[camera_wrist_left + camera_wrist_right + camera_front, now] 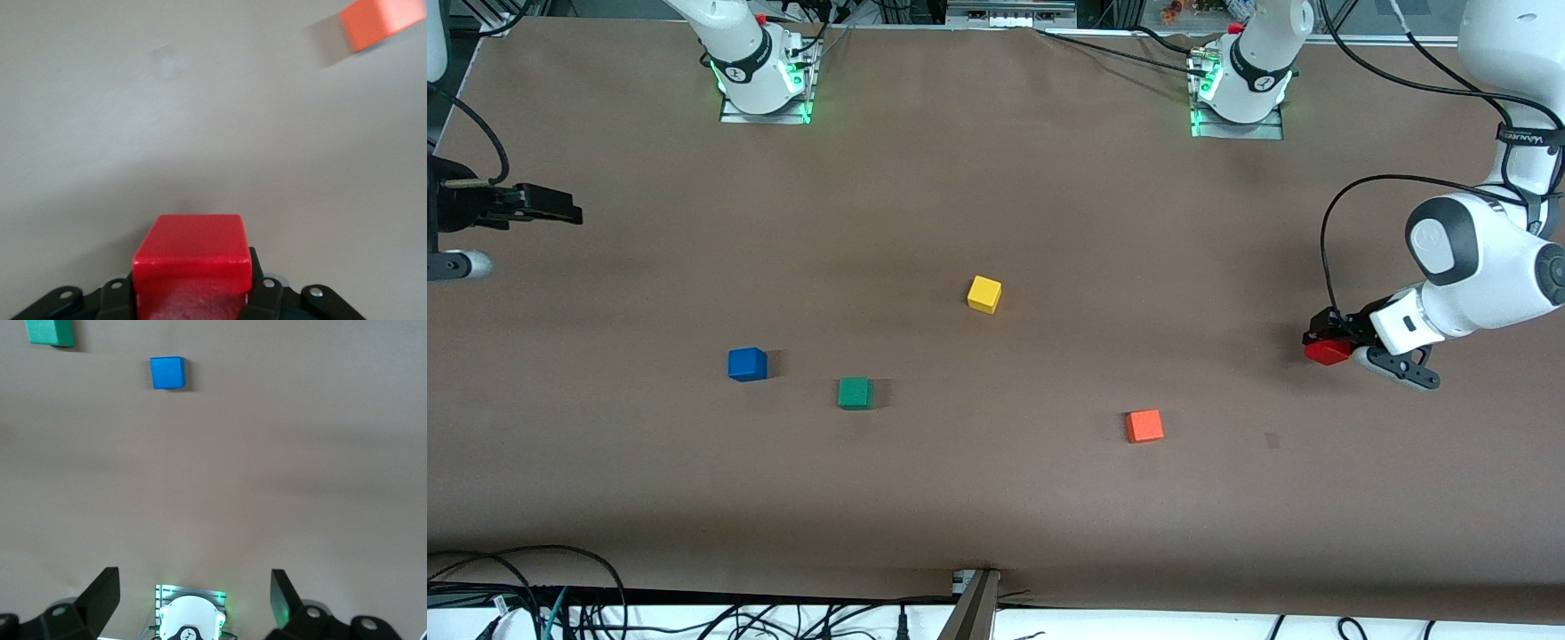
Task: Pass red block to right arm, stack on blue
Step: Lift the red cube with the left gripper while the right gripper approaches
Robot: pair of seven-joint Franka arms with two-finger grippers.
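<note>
The red block (1327,352) (192,257) sits between the black claw fingers of my left gripper (1325,342) (193,293), which is shut on it, low at the left arm's end of the table. The block does not touch the tabletop. The blue block (747,364) (167,372) lies alone on the table toward the right arm's end. My right gripper (560,213) (193,593) waits in the air at the edge of that end. It is open, with nothing between its fingers.
A green cube (855,392) (50,331) lies beside the blue block, a little nearer the front camera. A yellow cube (984,293) sits mid-table. An orange cube (1144,426) (383,20) lies between the green cube and my left gripper.
</note>
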